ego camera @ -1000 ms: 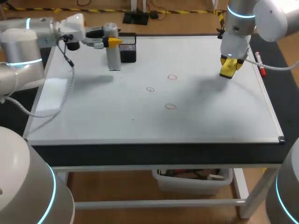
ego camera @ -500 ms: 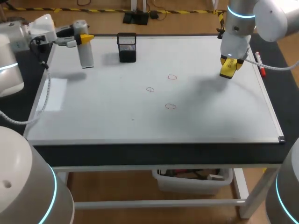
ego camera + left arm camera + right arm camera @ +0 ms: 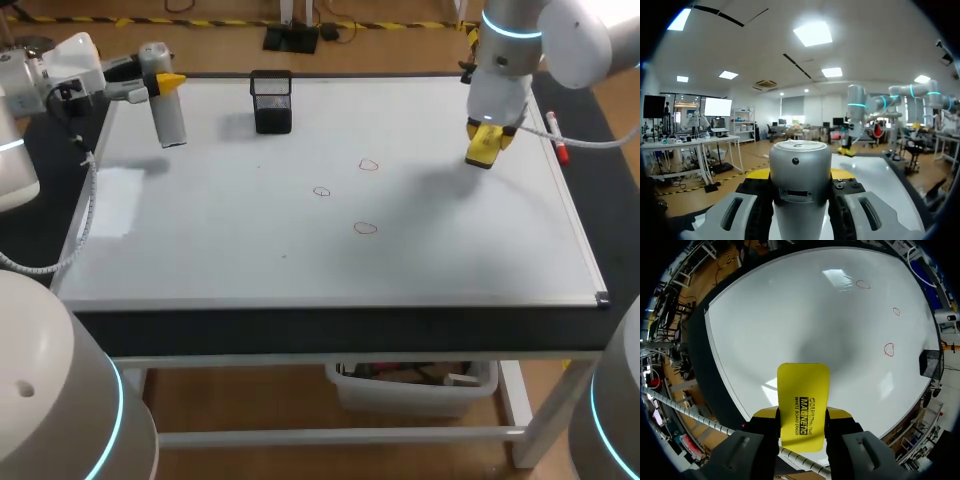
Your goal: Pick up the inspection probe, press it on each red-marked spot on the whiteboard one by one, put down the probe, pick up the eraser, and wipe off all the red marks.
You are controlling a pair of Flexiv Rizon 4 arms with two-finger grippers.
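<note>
**A:** Far left: left gripper point(image 3: 158, 80) clamped on the grey probe point(image 3: 170, 120), held upright over the whiteboard's point(image 3: 250, 260) far left corner. By its shadow, it looks lifted off. Black mesh holder point(image 3: 271, 102) stands well to the right of it.

**B:** Centre?

**A:** Three red marks point(image 3: 321, 191), unwiped, well apart from both tools.

**B:** Right?

**A:** Right gripper point(image 3: 484, 135) closed on the yellow eraser point(image 3: 483, 150), hovering above the board's right part.

**B:** My reading: the probe stays held while the right gripper wipes the marks next. Keep it out of the wiping lane. Then run the eraser face flat across each mark.
</note>
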